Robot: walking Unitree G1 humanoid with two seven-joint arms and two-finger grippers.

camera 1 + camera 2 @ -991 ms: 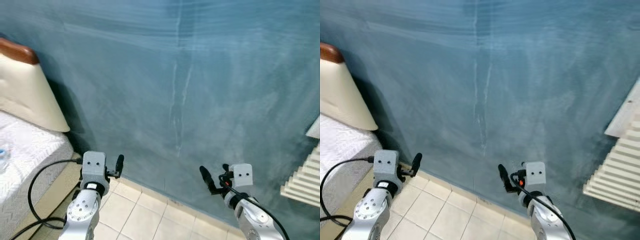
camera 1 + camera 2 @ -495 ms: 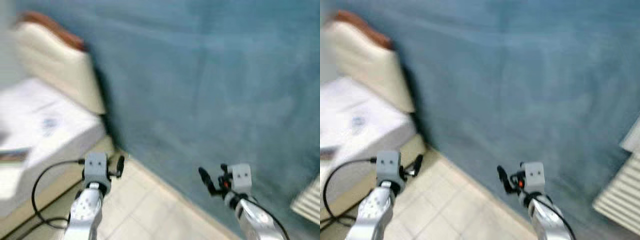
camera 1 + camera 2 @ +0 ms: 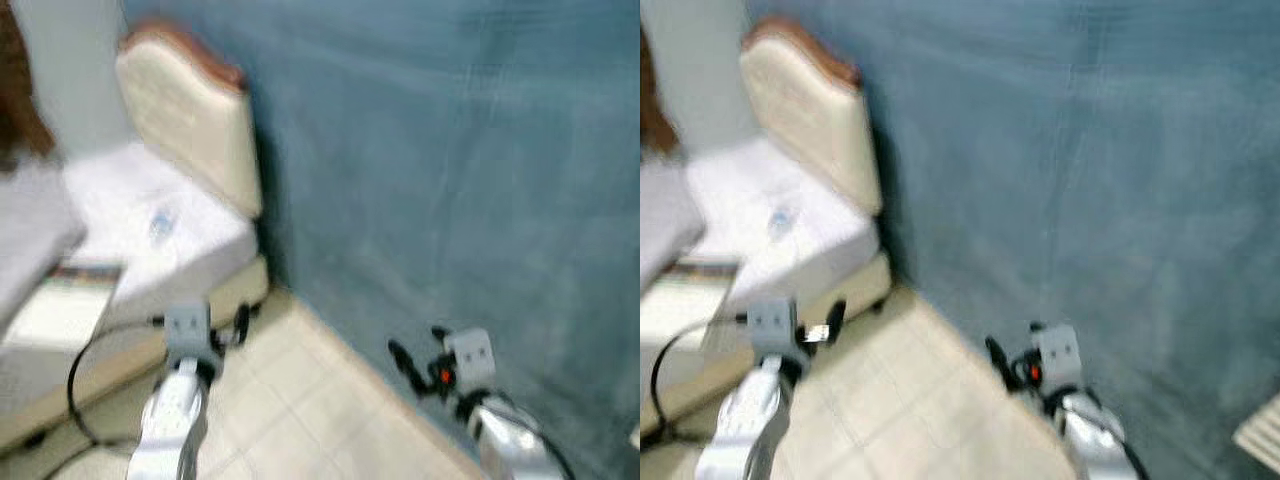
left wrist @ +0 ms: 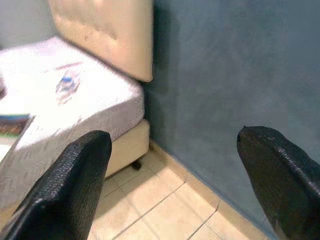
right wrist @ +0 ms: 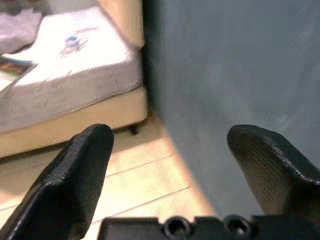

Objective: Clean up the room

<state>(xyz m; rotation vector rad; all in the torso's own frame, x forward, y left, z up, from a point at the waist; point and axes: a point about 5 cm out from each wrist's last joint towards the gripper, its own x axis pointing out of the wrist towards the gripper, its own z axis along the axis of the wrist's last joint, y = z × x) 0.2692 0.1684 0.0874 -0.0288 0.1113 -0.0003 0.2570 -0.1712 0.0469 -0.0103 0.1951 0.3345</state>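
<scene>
At 9 o'clock in the blurred head views, a bed (image 3: pixel 170 225) with a white cover and a cream padded headboard (image 3: pixel 190 120) carries a clear plastic bottle (image 4: pixel 66 85) with a blue label too smeared to read, and a book or magazine (image 5: pixel 15 66) lies near its edge. At 6 o'clock the left gripper (image 4: pixel 175 195) and right gripper (image 5: pixel 170 175) hang over beige floor tiles (image 3: pixel 300 410), each with fingers spread wide and empty. A blue wall (image 3: pixel 450 170) spans 12 to 3 o'clock.
</scene>
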